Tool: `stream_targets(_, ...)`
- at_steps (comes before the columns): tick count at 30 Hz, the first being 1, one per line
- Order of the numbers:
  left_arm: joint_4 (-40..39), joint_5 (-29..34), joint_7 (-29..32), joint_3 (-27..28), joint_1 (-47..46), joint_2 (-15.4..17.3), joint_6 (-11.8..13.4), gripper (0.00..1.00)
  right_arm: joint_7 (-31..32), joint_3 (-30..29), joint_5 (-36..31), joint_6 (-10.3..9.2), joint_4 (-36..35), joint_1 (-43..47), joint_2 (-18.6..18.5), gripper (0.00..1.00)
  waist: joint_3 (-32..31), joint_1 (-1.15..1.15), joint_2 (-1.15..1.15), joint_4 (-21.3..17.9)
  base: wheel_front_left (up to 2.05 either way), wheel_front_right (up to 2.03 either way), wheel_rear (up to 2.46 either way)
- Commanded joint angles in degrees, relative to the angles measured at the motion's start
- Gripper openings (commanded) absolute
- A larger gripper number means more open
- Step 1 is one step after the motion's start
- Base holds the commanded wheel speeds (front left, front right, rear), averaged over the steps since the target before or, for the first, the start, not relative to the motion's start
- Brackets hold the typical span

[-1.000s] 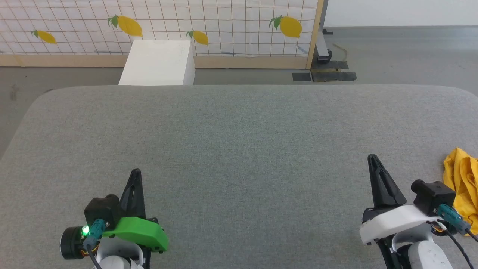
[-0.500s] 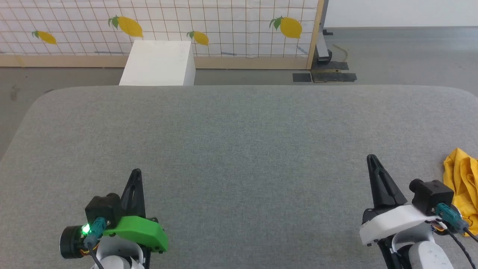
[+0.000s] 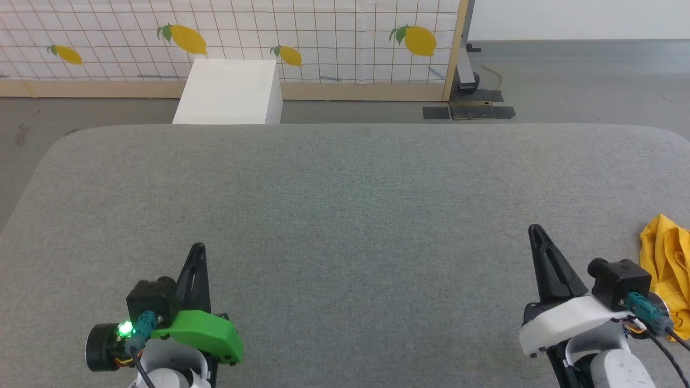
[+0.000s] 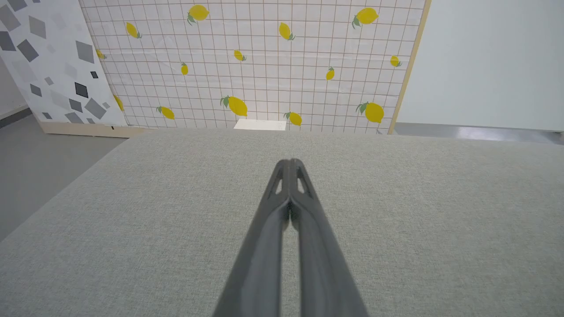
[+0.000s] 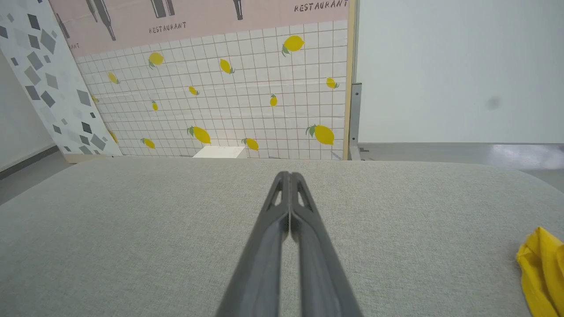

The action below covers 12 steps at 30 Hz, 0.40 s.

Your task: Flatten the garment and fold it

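Grey fabric table (image 3: 345,194) is spanning the head view, white box (image 3: 229,91) sitting beyond its far edge. The garment (image 3: 667,272) is lying crumpled at the table's right edge, near the right gripper (image 3: 535,230), fingers not touching it. Left gripper (image 3: 198,248) is pointing forward at lower left, well apart. Both are pinching fully closed, gripping nothing.

Lemon-print tiled partition (image 3: 323,37), white box (image 3: 229,91), grey floor (image 3: 582,81) beyond grey table (image 3: 345,205).

Grey fabric table (image 3: 345,205), crumpled yellow garment (image 3: 666,269) at its right edge.
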Motion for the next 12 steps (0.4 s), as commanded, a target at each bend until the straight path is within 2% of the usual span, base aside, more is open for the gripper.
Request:
stream_targets(1,-0.41,0.48,0.40,0.15,0.86,-0.24,-0.03,0.00,0.36,0.04,-0.79,-0.04,-0.67,0.90,0.02,0.00,-0.01,0.00,0.00,0.01,0.00,0.00,0.00)
stream_targets(12,-1.33,1.55,1.69,0.26,1.09,-0.35,-0.04,0.00,1.64,0.05,-2.25,-0.05,-1.99,1.39,0.02,0.00,-0.10,0.00,0.00,0.04,0.00,0.00,0.00)
